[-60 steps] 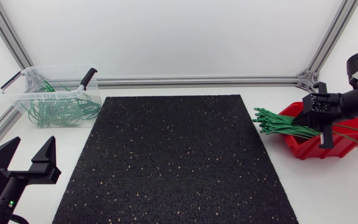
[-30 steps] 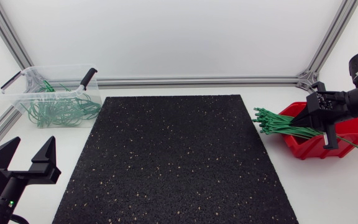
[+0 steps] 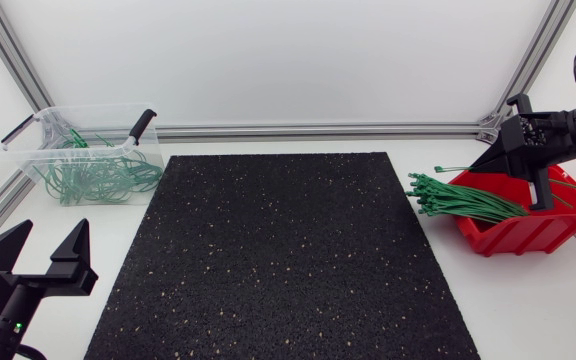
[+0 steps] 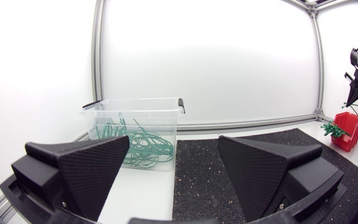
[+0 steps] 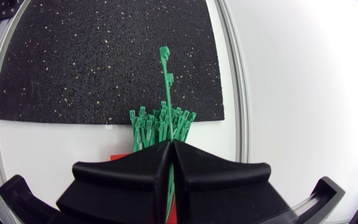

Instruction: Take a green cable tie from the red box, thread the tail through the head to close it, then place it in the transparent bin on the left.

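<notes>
My right gripper (image 3: 513, 168) hangs above the red box (image 3: 528, 228) at the table's right edge, shut on a thin green cable tie (image 3: 455, 170) whose head juts out to the left. In the right wrist view two tie heads (image 5: 165, 55) stick out ahead of the shut fingers (image 5: 171, 144), above the bundle of green ties (image 5: 160, 124) that fans out of the box. The transparent bin (image 3: 88, 150) at the back left holds several looped green ties. At the front left my left gripper (image 3: 43, 258) stands open and empty, facing the bin (image 4: 135, 127).
A black speckled mat (image 3: 283, 255) covers the middle of the white table. The tie bundle (image 3: 458, 202) overhangs the mat's right edge. Aluminium frame rails (image 3: 318, 130) run along the back and sides.
My right gripper has risen and drawn back from the red box, pulling a green tie up out of the bundle. The left arm has stayed still.
</notes>
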Available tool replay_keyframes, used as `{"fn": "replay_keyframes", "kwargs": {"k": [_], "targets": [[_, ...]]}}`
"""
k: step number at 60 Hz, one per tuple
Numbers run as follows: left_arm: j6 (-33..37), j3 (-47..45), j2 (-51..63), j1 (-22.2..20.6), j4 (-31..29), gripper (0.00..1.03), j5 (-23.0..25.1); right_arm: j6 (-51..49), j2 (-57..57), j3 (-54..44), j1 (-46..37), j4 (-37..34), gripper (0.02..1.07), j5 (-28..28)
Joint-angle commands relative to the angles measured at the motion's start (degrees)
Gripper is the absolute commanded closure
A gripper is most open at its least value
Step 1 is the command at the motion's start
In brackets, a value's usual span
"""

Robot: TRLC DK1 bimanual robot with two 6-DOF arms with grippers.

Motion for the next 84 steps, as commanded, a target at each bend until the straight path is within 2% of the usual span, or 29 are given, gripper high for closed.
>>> {"fn": "replay_keyframes", "kwargs": {"k": [1,24,57,84], "targets": [[-0.97,-2.26,-0.14,0.45,-1.47,0.04,0.30,-4.24,2.39,-2.22,-1.75,-0.04,1.01,-0.32],[-1.06,-2.26,-0.14,-0.52,-1.39,0.04,0.39,-12.86,3.35,-8.46,-4.56,1.54,1.01,-1.11],[-1.06,-2.26,-0.14,0.27,-1.47,0.04,0.48,-14.70,7.48,0.77,0.36,-0.83,1.01,2.23],[-1.06,-2.26,-0.14,0.45,-1.47,0.04,0.48,-20.24,13.37,-3.01,-3.68,0.57,1.01,0.91]]}}
